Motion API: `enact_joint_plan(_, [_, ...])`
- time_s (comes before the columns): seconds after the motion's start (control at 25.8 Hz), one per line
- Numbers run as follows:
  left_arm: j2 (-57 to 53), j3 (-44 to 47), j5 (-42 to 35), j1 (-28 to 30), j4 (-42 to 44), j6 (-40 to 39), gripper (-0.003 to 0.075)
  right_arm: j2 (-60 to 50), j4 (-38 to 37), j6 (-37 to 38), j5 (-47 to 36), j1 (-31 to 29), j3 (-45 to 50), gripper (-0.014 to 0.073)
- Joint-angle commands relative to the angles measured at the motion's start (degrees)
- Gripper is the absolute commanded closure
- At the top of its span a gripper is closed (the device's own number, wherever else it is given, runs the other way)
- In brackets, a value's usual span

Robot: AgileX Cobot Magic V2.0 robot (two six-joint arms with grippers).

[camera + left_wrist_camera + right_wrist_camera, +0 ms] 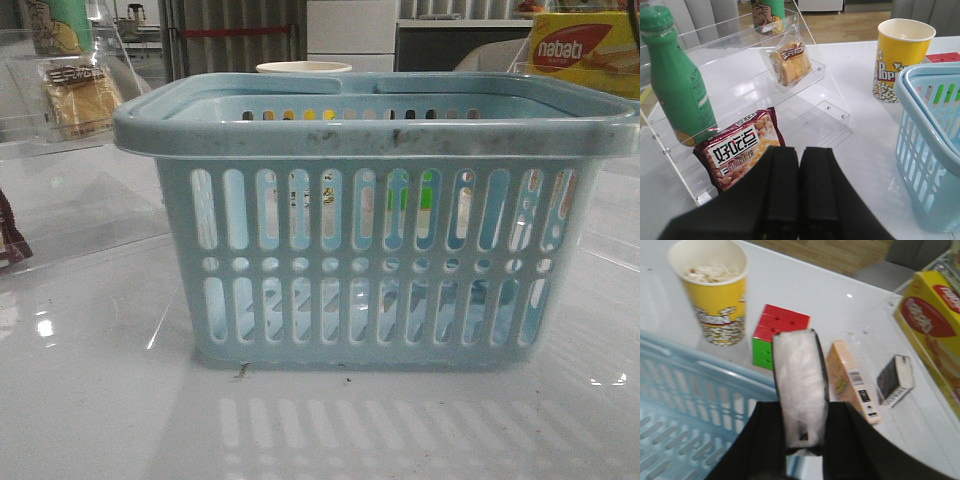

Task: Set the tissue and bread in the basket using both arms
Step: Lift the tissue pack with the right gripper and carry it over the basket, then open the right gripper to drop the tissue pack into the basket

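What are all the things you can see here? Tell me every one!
basket: one, light blue, table middle.
bread: one bag, tan, on the shelf.
tissue: one pack, whitish, dark edges, in right gripper.
popcorn cup: one, yellow, behind basket.
cube: one, red and green, by the cup.
bottle: one, green, on shelf.
snack packet: one, maroon, shelf's bottom step.
nabati box: one, yellow and red, right side.
cream box: one, by the cube.
dark box: one, by the cream box.
shelf: one, clear, left side.
left gripper: black, shut, empty.
right gripper: black, shut on tissue.
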Motion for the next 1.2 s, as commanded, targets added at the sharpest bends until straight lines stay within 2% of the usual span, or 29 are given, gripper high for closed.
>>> enact_joint_plan(0.0, [0.56, -1.88, -4.66, -0.43, -0.63, -0.2, 0.0629, -4.51, 0.45, -0.43, -5.0, 5.1, 2.0, 0.0441])
enact_joint_plan(0.23, [0.56, -1.88, -4.66, -0.43, -0.63, -0.2, 0.0629, -4.04, 0.93, -0.43, -10.9, 13.24, 8.81, 0.0441])
enact_joint_plan(0.46, [0.56, -1.88, -4.66, -0.43, -0.63, -0.2, 0.0629, 2.44, 2.13, -0.43, -12.14, 13.87, 9.87, 0.0412])
enact_joint_plan(0.54, [0.56, -1.88, -4.66, -0.43, -0.63, -0.2, 0.0629, 4.63, 2.13, -0.43, -12.68, 13.87, 9.87, 0.0329])
enact_joint_plan(0.66, [0.56, -1.88, -4.66, -0.43, -0.63, -0.2, 0.0629, 7.12, 2.19, -0.43, -13.95, 13.8, 9.87, 0.0122])
enact_joint_plan(0.77, [0.56, -1.88, -4.66, -0.43, -0.63, -0.2, 0.0629, 7.32, 2.13, -0.43, -14.62, 13.75, 9.87, 0.0027])
enact_joint_plan(0.97, [0.56, -1.88, -4.66, -0.43, -0.63, -0.2, 0.0629, 3.12, 2.19, -0.43, -12.05, 13.75, 9.87, 0.0033])
enact_joint_plan(1.16, [0.56, -1.88, -4.66, -0.43, -0.63, -0.2, 0.0629, -8.24, 2.4, -0.43, -7.15, 13.75, 13.68, 0.0033])
